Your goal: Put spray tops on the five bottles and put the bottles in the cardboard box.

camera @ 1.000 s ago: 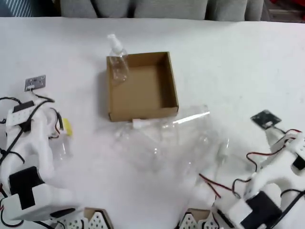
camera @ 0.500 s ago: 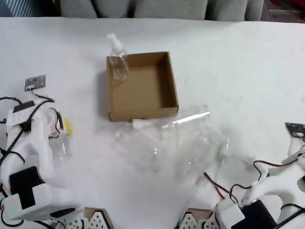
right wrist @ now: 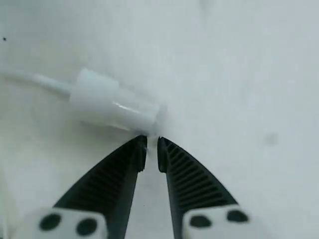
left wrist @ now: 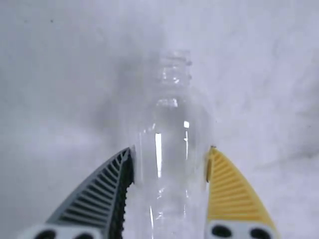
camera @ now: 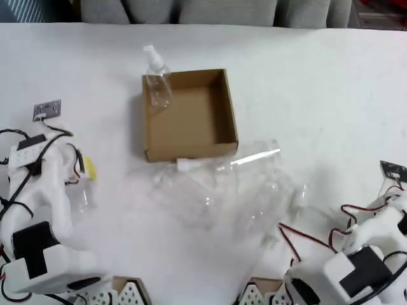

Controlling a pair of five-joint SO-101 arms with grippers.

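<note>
My left gripper point(left wrist: 169, 157) is shut on a clear bottle point(left wrist: 172, 139) that has no top, its grey and yellow fingers pressing the bottle's sides. In the high view that bottle point(camera: 84, 196) lies at the left by the left arm point(camera: 38, 190). My right gripper point(right wrist: 152, 142) is shut and holds nothing; a white spray top point(right wrist: 112, 107) lies on the table just past its tips. The cardboard box point(camera: 219, 136) stands open at the middle. A bottle with a spray top point(camera: 156, 86) stands upright at its far left corner.
A heap of clear plastic wrap with clear bottles point(camera: 219, 190) lies in front of the box. A loose spray top point(camera: 297, 200) lies to its right. The right arm point(camera: 356, 270) sits low at the near right corner, with red wires point(camera: 299, 235) trailing beside it.
The right arm has swung to the right and drawn back toward the near edge. The left arm and its bottle have not moved.
</note>
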